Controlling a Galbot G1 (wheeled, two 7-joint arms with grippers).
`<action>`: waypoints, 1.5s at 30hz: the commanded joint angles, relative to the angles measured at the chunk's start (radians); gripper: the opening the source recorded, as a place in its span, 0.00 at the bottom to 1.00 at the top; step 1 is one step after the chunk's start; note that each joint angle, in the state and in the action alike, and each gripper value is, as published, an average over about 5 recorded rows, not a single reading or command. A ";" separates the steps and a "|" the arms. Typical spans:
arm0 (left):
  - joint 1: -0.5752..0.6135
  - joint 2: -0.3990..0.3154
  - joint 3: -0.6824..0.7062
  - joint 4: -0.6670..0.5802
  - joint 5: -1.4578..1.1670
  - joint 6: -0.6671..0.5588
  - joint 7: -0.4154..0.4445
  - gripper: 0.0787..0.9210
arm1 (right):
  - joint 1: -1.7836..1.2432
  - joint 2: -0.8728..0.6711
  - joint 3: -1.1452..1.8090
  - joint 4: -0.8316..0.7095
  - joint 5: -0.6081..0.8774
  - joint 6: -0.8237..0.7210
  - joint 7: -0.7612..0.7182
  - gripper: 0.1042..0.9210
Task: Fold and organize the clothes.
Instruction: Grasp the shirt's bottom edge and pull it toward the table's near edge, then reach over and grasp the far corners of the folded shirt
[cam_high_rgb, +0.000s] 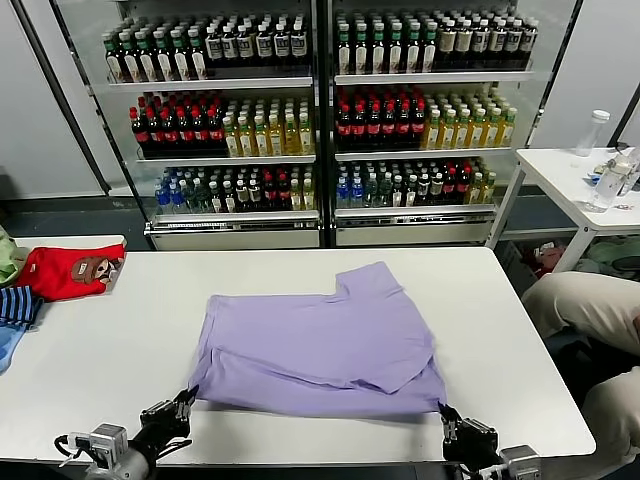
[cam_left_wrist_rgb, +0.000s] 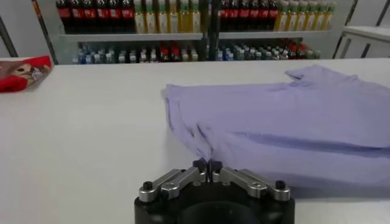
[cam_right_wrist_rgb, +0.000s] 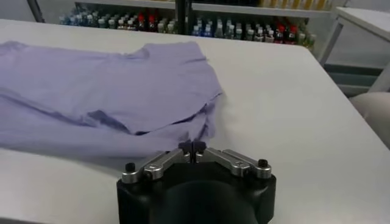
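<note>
Lavender t-shirt (cam_high_rgb: 320, 345) lies partly folded on the white surface (cam_high_rgb: 90, 370), its near hem just beyond the two grippers at the near edge: the left gripper (cam_high_rgb: 184, 402) sits at the shirt's near left corner and the right gripper (cam_high_rgb: 447, 415) at its near right corner, each with jaws nearly closed on the cloth. Farther off at the surface's left end rest a red garment (cam_high_rgb: 70, 270) and a blue striped garment (cam_high_rgb: 15, 305), and behind stand shelves of bottles (cam_high_rgb: 320, 110).

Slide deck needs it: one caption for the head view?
Lavender t-shirt lies partly folded on the white table; left gripper and right gripper pinch its near corners.
</note>
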 joint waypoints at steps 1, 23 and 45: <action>-0.040 0.001 -0.051 -0.067 0.021 0.027 -0.024 0.15 | 0.085 -0.038 0.046 0.031 0.022 -0.001 -0.006 0.24; -0.727 0.041 0.203 0.571 -0.054 0.046 0.070 0.86 | 1.207 0.205 -0.416 -0.900 0.073 -0.030 0.040 0.88; -0.924 -0.013 0.281 0.863 0.060 0.023 0.169 0.88 | 1.384 0.486 -0.367 -1.458 -0.102 0.066 0.023 0.88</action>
